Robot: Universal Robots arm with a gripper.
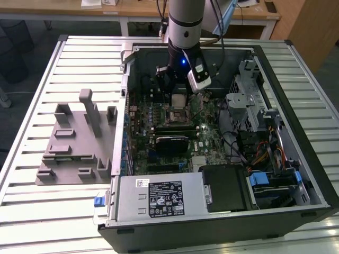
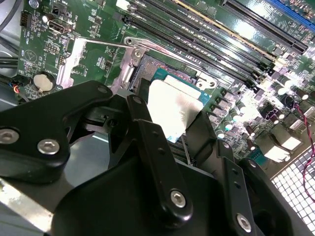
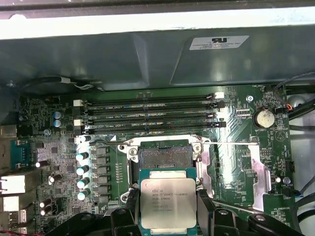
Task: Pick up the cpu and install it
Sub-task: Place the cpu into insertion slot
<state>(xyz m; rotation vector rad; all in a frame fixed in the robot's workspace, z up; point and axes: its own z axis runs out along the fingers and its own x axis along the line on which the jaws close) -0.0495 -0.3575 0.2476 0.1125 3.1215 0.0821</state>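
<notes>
Gripper [image 3: 167,210] holding cpu [image 2: 173,110] inside pc case [image 1: 296,132].
Jaws pinching cpu's opposite edges, wide open w/ it between, hovering near open socket [image 3: 164,156].

Little legible here, tbh. There's tiny print on the silvery-grey square cpu [image 3: 168,201], a white rectangular sticker [image 3: 219,42] on the grey case wall [image 3: 123,59] and a black-and-white label [image 1: 165,198] on the silver metal box [image 1: 130,206], mostly too small to read.

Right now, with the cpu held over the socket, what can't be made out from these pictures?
Cpu underside: faces away in both wrist views.
Socket contacts: dark in the first wrist view, mostly behind the cpu and pincer in the second.
Gap between cpu and socket: no view shows it side-on.
Pincer grip in the exterior view: too small, under the arm.
</notes>
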